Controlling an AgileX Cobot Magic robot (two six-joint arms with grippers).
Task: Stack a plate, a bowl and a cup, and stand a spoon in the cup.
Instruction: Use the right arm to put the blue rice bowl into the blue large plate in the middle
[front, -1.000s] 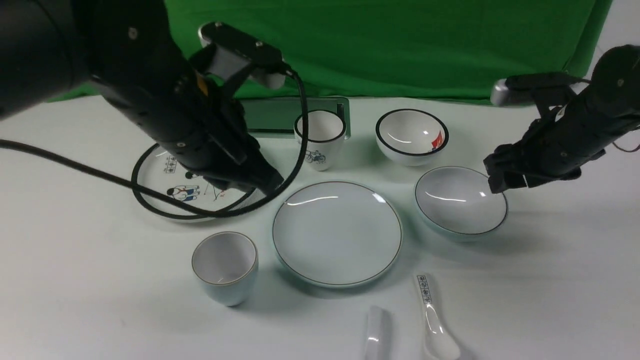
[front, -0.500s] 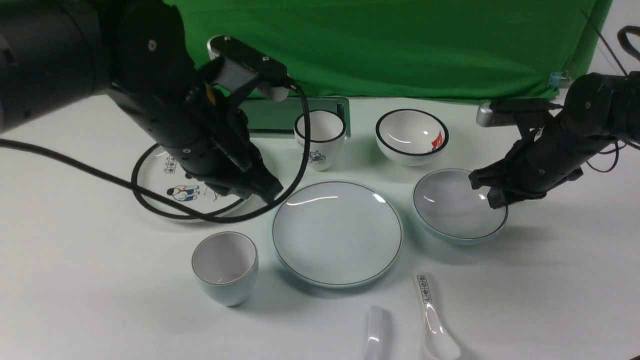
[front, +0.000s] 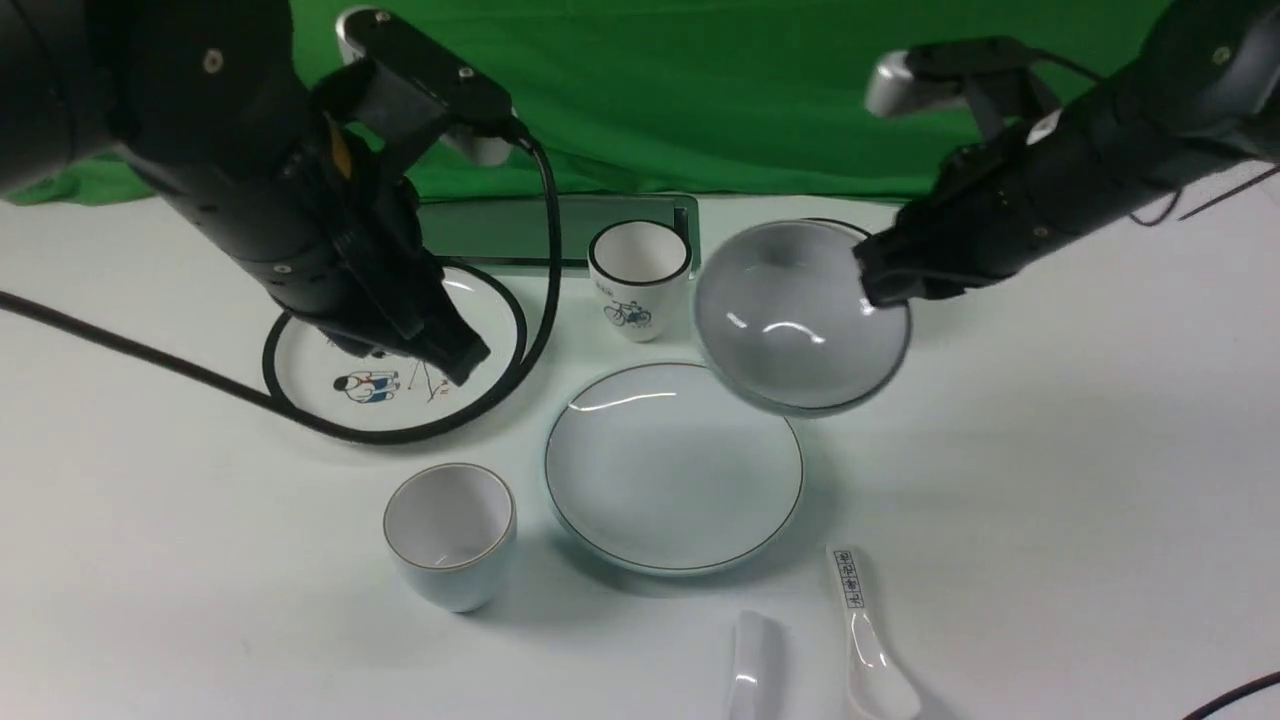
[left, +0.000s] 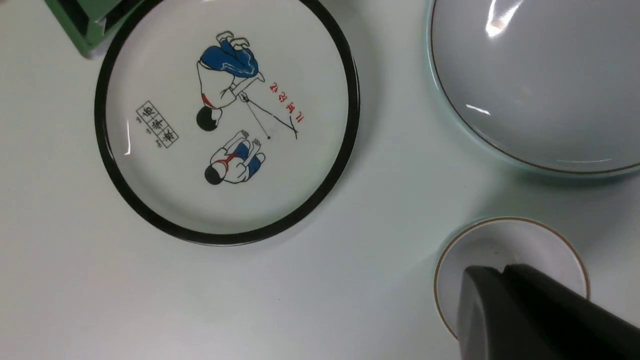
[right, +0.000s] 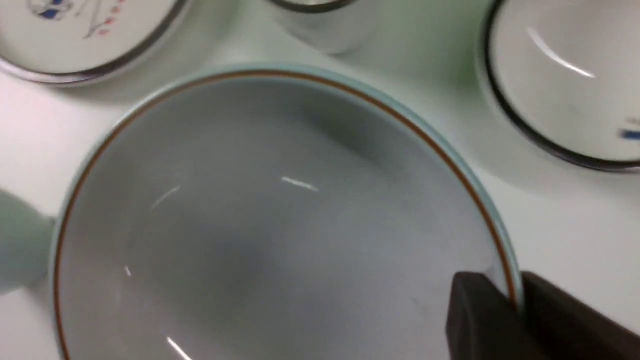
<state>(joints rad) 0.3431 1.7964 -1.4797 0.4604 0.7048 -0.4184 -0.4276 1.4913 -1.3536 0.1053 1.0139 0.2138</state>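
Observation:
The bowl (front: 790, 320) hangs tilted in the air over the far right edge of the plate (front: 675, 465). My right gripper (front: 874, 287) is shut on the bowl's right rim. In the right wrist view the bowl (right: 280, 225) fills the picture, and the right gripper (right: 515, 295) has one finger inside the rim and one outside. The cup (front: 450, 530) stands upright to the left of the plate. My left gripper (front: 460, 362) is shut and empty above the cartoon plate; its closed tips (left: 502, 269) show over the cup (left: 510, 245). The plain spoon (front: 750, 665) lies at the front edge.
A black-rimmed cartoon plate (front: 390, 370) sits at the left under the left arm and its cable. A bicycle cup (front: 640, 275) stands behind the plate, in front of a green tray (front: 560, 230). A black-rimmed bowl (right: 565, 85) sits behind the lifted one. A lettered spoon (front: 865, 640) lies front right.
The right gripper shut on the bowl's rim, then lifted it up and left towards the plate. The left arm drew back and to the left.

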